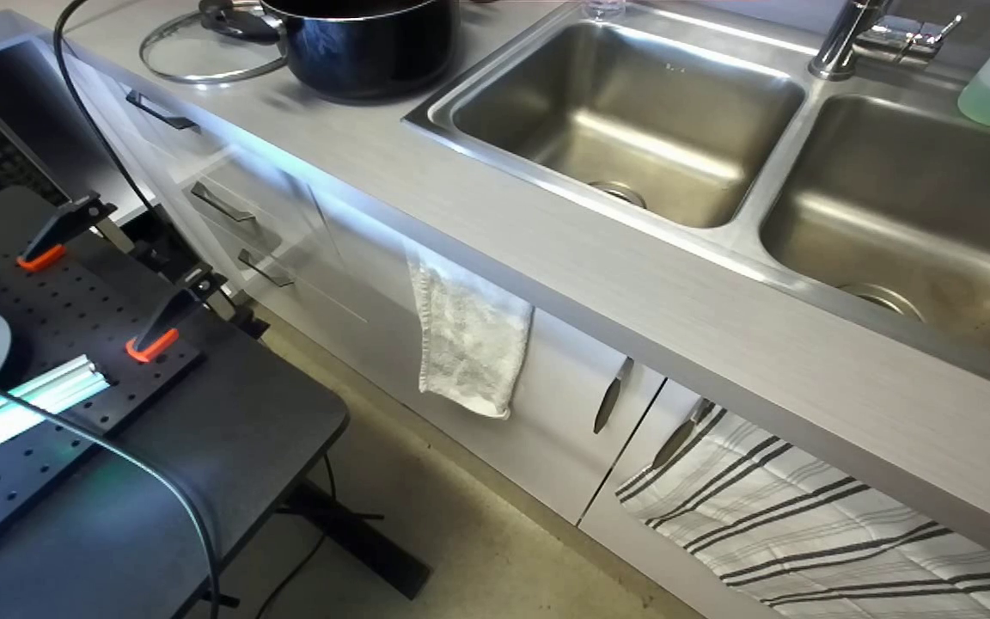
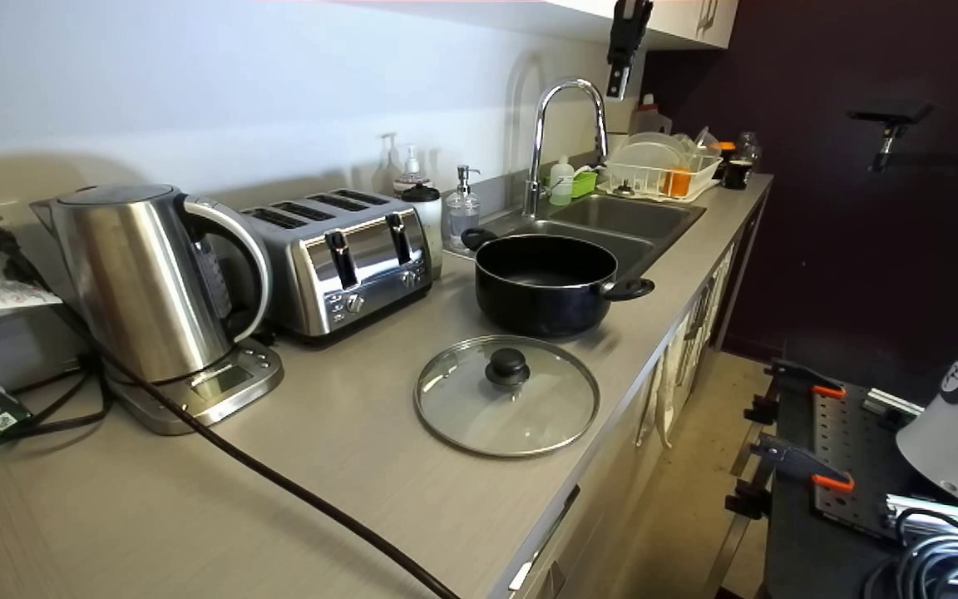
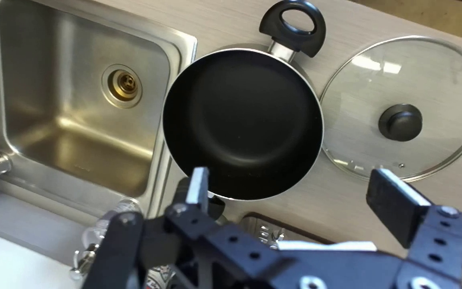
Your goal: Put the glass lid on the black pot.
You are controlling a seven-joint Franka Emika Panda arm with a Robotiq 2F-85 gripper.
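gripper (image 3: 293, 194) nearest the wrist camera: we see its two fingers (image 3: 395, 208) spread wide apart. beyond them we find the black pot (image 3: 243, 124), upright on the counter (image 3: 227, 20) between the sink (image 3: 78, 100) and the glass lid (image 3: 403, 108). in an exterior view, we note the lid, dark knob (image 2: 507, 366) uppermost, lying flat just beside the pot.

Free air above glass lid (image 2: 504, 409) — black pot (image 2: 539, 301) just beside, toaster (image 2: 338, 270) along wall (image 2: 263, 87)
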